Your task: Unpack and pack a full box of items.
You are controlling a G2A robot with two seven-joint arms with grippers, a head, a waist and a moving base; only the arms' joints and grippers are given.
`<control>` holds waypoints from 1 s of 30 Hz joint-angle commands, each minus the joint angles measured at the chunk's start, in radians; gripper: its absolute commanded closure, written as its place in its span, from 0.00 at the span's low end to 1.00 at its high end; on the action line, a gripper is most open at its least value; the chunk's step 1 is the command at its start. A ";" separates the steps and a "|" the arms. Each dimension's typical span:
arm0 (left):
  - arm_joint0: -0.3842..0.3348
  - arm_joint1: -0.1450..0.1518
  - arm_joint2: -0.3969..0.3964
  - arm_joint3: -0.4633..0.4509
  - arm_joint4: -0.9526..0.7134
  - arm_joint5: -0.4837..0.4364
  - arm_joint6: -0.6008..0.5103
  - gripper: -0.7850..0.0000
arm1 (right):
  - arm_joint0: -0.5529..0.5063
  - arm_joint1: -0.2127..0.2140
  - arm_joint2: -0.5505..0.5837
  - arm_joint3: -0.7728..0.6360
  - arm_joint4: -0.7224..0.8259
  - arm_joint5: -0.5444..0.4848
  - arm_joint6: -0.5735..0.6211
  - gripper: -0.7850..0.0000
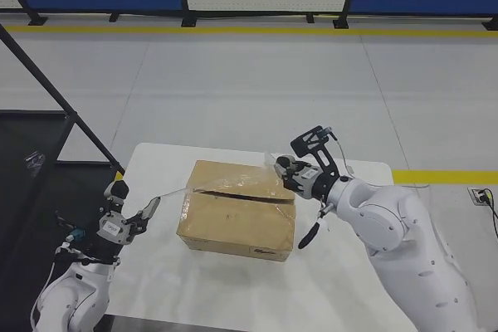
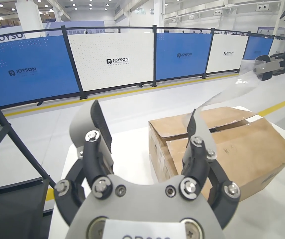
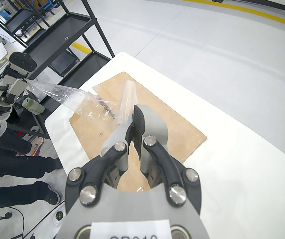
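One brown box (image 1: pixel 236 220) sits on the counter (image 1: pixel 349 282), the right claw (image 3: pixel 133 119) pinches its clear tape (image 3: pixel 60 93), the left claw (image 2: pixel 144 108) is spread wide, and the tape could snag there and tug the box.

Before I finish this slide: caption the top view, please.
Right gripper pinches clear tape over the cardboard box; left gripper open.
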 commanded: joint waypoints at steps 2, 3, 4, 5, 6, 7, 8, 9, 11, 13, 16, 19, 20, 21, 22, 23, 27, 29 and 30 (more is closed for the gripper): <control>-0.001 0.001 -0.001 0.012 -0.007 -0.001 0.003 0.25 | -0.002 0.001 0.005 -0.006 0.000 0.006 -0.010 1.00; 0.000 0.001 -0.001 0.016 -0.009 -0.001 0.004 0.25 | -0.002 0.001 0.007 -0.009 -0.001 0.009 -0.016 1.00; 0.001 0.001 -0.002 0.020 -0.010 -0.001 0.005 0.24 | -0.003 0.001 0.009 -0.012 -0.005 0.013 -0.022 1.00; 0.002 0.001 -0.003 0.025 -0.013 0.001 0.006 0.25 | -0.004 0.001 0.009 -0.016 -0.006 0.016 -0.026 1.00; 0.003 0.002 -0.004 0.028 -0.015 0.001 0.008 0.25 | -0.004 0.001 0.010 -0.019 -0.005 0.018 -0.028 1.00; 0.004 0.002 -0.005 0.032 -0.019 0.001 0.010 0.24 | -0.003 0.001 0.010 -0.021 -0.005 0.019 -0.028 1.00; 0.005 0.002 -0.006 0.035 -0.023 0.002 0.012 0.25 | -0.002 0.001 0.009 -0.023 -0.003 0.020 -0.028 1.00; 0.006 0.002 -0.007 0.038 -0.025 0.004 0.013 0.25 | 0.001 0.000 0.006 -0.025 -0.004 0.021 -0.027 1.00; 0.008 0.002 -0.007 0.044 -0.034 0.004 0.014 0.25 | 0.009 -0.001 -0.005 -0.025 -0.007 0.024 -0.025 1.00; 0.008 0.002 -0.006 0.050 -0.045 0.004 0.013 0.24 | 0.019 -0.003 -0.015 -0.023 -0.009 0.026 -0.027 1.00; 0.009 0.001 0.001 0.061 -0.092 -0.004 0.009 0.25 | 0.035 -0.007 -0.033 -0.026 -0.017 0.016 -0.045 1.00; 0.009 0.000 0.009 0.067 -0.141 -0.018 -0.007 0.24 | 0.055 -0.011 -0.047 -0.041 -0.024 0.012 -0.077 1.00; 0.008 -0.001 0.012 0.068 -0.153 -0.019 -0.010 0.24 | 0.063 -0.013 -0.051 -0.050 -0.025 0.009 -0.088 1.00; 0.007 -0.001 0.015 0.069 -0.164 -0.021 -0.014 0.24 | 0.073 -0.015 -0.056 -0.059 -0.025 0.005 -0.094 1.00; 0.006 -0.002 0.018 0.070 -0.175 -0.024 -0.016 0.24 | 0.085 -0.017 -0.061 -0.068 -0.027 0.005 -0.100 1.00; 0.005 -0.002 0.021 0.071 -0.191 -0.026 -0.017 0.23 | 0.099 -0.019 -0.070 -0.076 -0.030 0.006 -0.100 1.00; 0.003 -0.005 0.032 0.075 -0.247 -0.035 -0.025 0.20 | 0.177 -0.033 -0.119 -0.077 -0.018 0.006 -0.080 1.00; 0.004 -0.006 0.039 0.079 -0.292 -0.042 -0.035 0.18 | 0.221 -0.042 -0.151 -0.064 -0.006 0.002 -0.075 1.00; 0.003 -0.007 0.041 0.079 -0.307 -0.043 -0.041 0.16 | 0.244 -0.047 -0.166 -0.055 -0.001 0.000 -0.074 1.00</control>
